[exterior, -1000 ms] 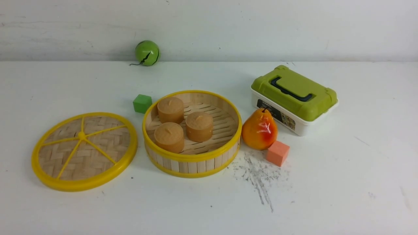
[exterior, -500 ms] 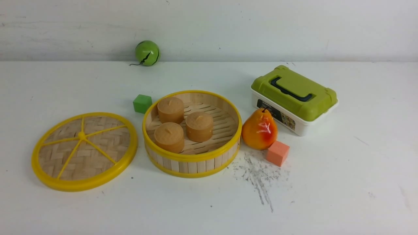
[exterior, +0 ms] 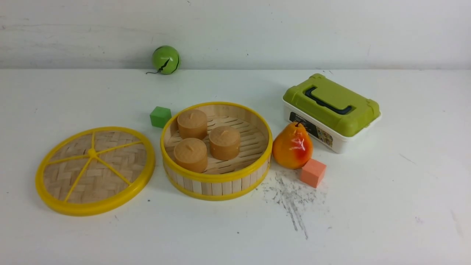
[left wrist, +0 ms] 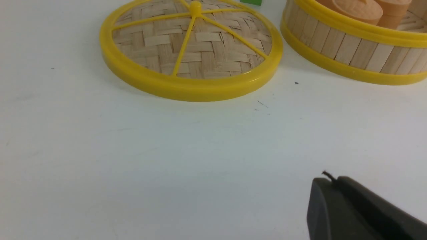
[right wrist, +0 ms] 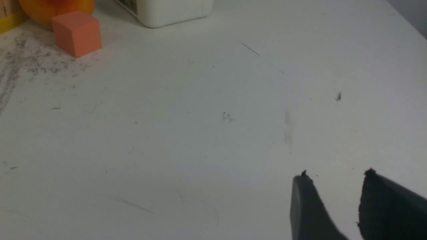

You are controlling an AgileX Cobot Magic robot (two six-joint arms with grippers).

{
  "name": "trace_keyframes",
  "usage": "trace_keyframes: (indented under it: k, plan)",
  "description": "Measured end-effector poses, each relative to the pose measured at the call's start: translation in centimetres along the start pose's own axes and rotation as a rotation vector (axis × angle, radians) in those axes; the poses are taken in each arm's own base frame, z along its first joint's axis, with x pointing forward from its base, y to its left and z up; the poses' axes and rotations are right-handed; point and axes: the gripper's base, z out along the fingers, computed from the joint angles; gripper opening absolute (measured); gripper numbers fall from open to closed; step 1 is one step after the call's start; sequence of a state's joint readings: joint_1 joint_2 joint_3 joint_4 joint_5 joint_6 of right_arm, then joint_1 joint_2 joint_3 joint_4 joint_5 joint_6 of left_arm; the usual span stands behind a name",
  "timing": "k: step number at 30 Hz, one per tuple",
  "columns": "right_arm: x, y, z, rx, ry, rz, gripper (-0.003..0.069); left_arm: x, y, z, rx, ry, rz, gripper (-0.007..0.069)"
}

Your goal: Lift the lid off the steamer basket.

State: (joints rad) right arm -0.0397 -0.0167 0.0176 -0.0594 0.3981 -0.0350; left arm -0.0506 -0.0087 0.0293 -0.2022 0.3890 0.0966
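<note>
Woven bamboo, yellow-rimmed lid (exterior: 95, 170) lies off slatted yellow-rimmed steamer basket (exterior: 216, 180); right claw (right wrist: 335, 186) slightly open & empty, left claw (left wrist: 328, 181) unclear—your reaching again risks nudging it.

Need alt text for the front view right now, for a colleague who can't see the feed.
The lid lies flat on the white table, off and left of the open steamer basket, which holds three brown cakes. A pear, orange cube, green cube, green-lidded box and green ball sit around; no arm shows.
</note>
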Motion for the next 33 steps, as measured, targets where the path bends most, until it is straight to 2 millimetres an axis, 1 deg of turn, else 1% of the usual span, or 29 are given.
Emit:
trace_keyframes:
  k: [33]
  plan:
    - [0.00, 0.00, 0.00, 0.000, 0.000, 0.000, 0.0240, 0.00, 0.00, 0.00, 0.000, 0.000, 0.000, 0.0041]
